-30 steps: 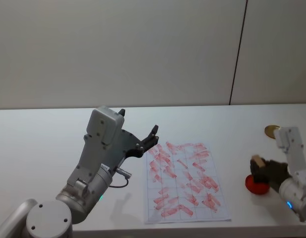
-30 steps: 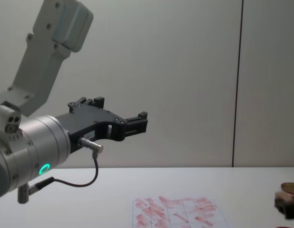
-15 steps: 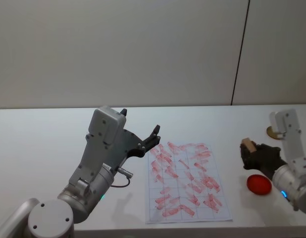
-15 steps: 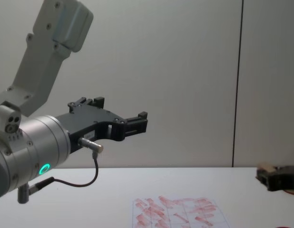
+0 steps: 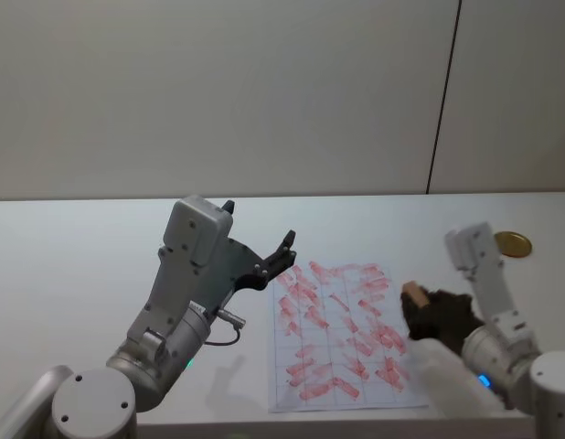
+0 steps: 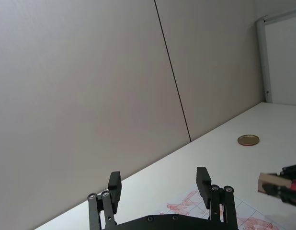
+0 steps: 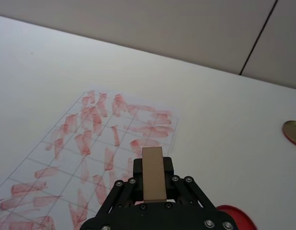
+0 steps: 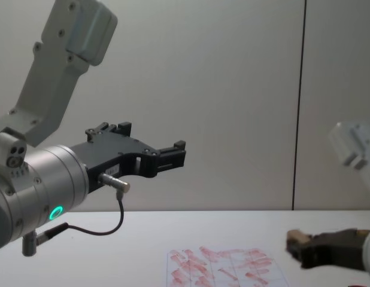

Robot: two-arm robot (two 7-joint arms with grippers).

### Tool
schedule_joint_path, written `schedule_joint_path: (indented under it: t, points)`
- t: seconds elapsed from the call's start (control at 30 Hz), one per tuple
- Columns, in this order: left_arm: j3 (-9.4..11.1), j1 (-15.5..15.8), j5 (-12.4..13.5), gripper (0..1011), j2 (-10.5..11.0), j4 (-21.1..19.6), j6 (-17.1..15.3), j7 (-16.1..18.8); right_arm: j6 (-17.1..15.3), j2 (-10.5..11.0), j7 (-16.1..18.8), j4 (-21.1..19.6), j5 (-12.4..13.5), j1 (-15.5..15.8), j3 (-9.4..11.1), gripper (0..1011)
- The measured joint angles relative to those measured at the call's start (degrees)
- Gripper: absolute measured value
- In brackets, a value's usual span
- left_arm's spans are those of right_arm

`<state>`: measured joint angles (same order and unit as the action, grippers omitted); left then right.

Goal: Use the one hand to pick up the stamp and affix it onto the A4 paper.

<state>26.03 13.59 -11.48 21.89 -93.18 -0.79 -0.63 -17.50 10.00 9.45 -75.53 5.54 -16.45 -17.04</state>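
R tool [image 5: 418, 307] grips stamp [image 7: 153, 172] above right edge of A4 paper [image 5: 342, 340], prob. lining up a press; L tool [image 6: 159, 181] released, parked off its left.

Small light-brown stamp [image 5: 412, 293] up in air by R edge of flat, red-smudged A4 paper [image 5: 337, 338] w/ grid.
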Motion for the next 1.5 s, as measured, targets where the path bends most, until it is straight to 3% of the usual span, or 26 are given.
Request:
schedule_joint_path:
  t: [0.47, 0.9, 1.5]
  points:
    - [0.0, 0.0, 0.0, 993, 0.0, 0.0, 0.0, 0.0, 0.05, -2.9, 0.91, 5.06, -3.31, -1.0, -3.22, 220]
    - [0.0, 0.0, 0.0, 993, 0.0, 0.0, 0.0, 0.0, 0.21, -4.8, 1.3, 9.97, -4.76, -2.99, -4.43, 220]
    - [0.0, 0.0, 0.0, 993, 0.0, 0.0, 0.0, 0.0, 0.11, -5.76, 3.11, 12.87, -5.74, -3.56, -5.47, 221]
